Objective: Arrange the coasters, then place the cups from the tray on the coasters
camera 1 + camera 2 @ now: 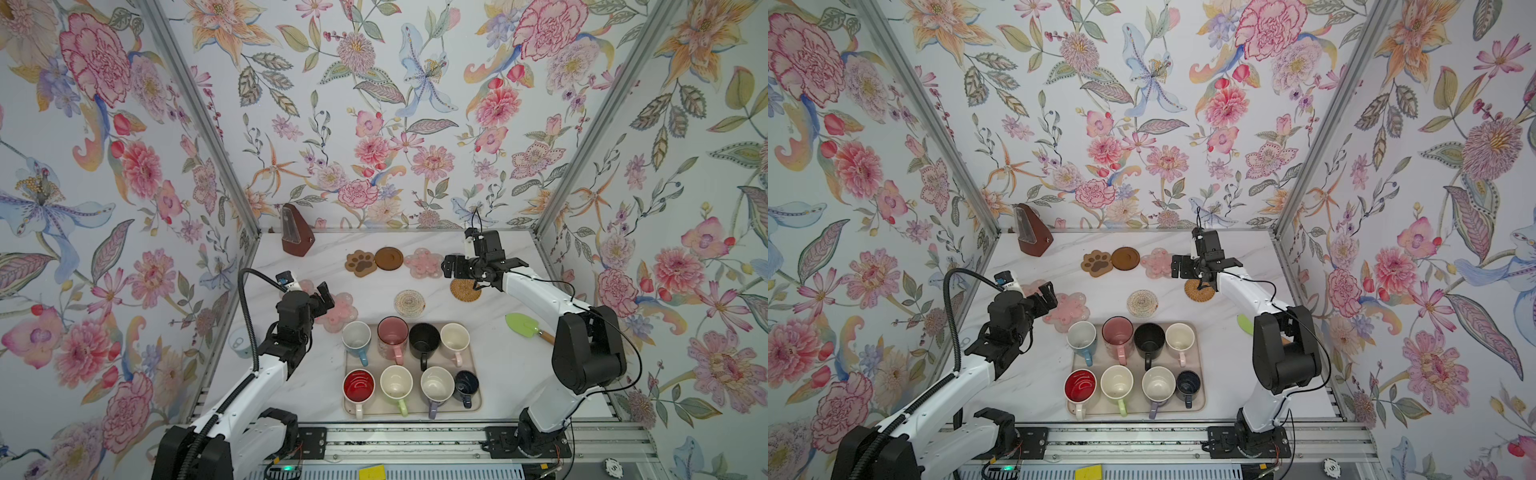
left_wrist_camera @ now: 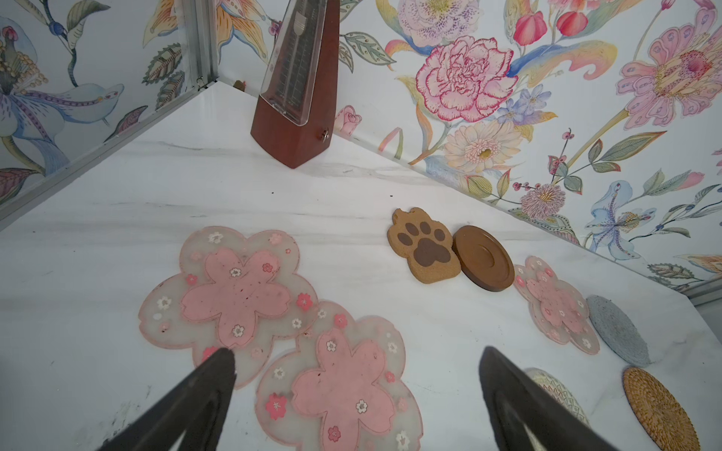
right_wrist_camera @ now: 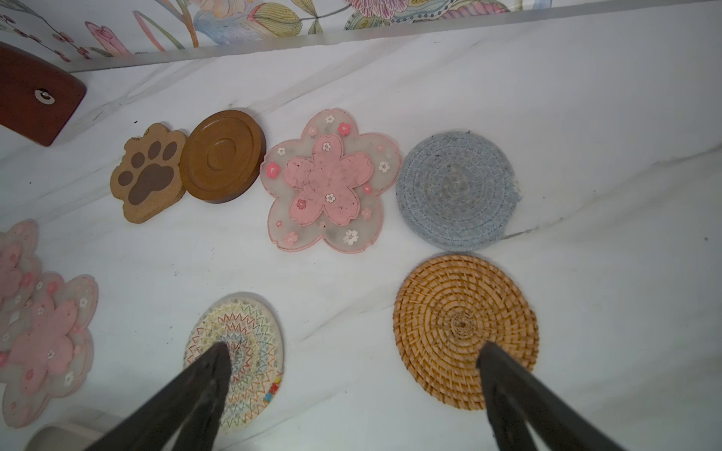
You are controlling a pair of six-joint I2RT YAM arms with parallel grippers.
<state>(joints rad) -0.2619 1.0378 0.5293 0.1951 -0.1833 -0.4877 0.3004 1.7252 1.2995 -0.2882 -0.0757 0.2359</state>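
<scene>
Three walls close the booth in: a back wall (image 1: 374, 104), a left wall (image 1: 83, 166) and a right wall (image 1: 685, 166), all papered in one large floral print (pink peonies, orange lilies, pale blue blooms on white). Bare aluminium posts (image 1: 199, 116) mark the back corners. The tabletop (image 1: 511, 370) is white with faint grey marble veining, evenly lit, and the shadows are weak. A silver slotted rail (image 1: 415, 446) runs along its front edge.
</scene>
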